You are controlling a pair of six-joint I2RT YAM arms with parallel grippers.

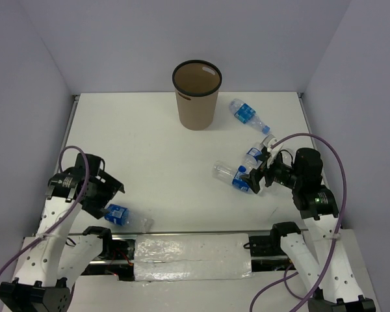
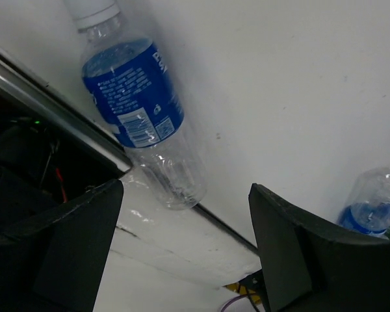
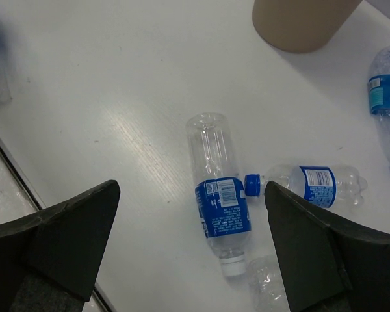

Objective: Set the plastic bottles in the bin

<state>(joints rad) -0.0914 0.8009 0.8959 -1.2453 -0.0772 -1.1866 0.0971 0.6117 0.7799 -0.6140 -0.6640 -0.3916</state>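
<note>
The tan bin [image 1: 196, 97] stands at the back middle of the table. One blue-labelled bottle [image 1: 247, 114] lies to its right. Three more bottles [image 1: 229, 173] [image 1: 252, 156] lie by my right gripper [image 1: 257, 174], which is open and hovers over them. In the right wrist view a white-capped bottle [image 3: 221, 208] lies between the open fingers, a blue-capped one [image 3: 315, 184] lies beside it, and part of a clear one [image 3: 270, 286] shows below. My left gripper [image 1: 109, 192] is open and empty, next to a bottle [image 1: 119, 214] near the front edge, which also shows in the left wrist view [image 2: 140, 110].
The table's metal front edge [image 2: 45, 97] runs right beside the left bottle. Grey walls close in the table on three sides. The bin's base [image 3: 299, 23] shows at the top of the right wrist view, with the back-right bottle [image 3: 387, 104] at the right edge.
</note>
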